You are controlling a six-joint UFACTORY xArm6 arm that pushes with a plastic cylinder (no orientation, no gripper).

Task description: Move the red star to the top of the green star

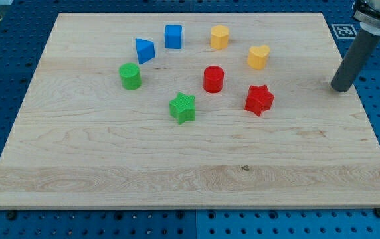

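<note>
- tip [341, 89] sits at the board's [110, 166] right edge, touching no block; no pincer on this rod
- red star [259, 99] right of green star [183, 107], apart
- red cylinder [213, 79] between them, higher up

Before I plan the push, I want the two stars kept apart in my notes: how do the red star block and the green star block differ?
The red star block is red; the green star block is green. The red one lies toward the view's right, nearer my tip; the green one lies left and slightly lower, farther from it. The red cylinder sits up between them. Both are star-shaped, similar in size, flat on the wooden board, untouched by my tip.
</note>
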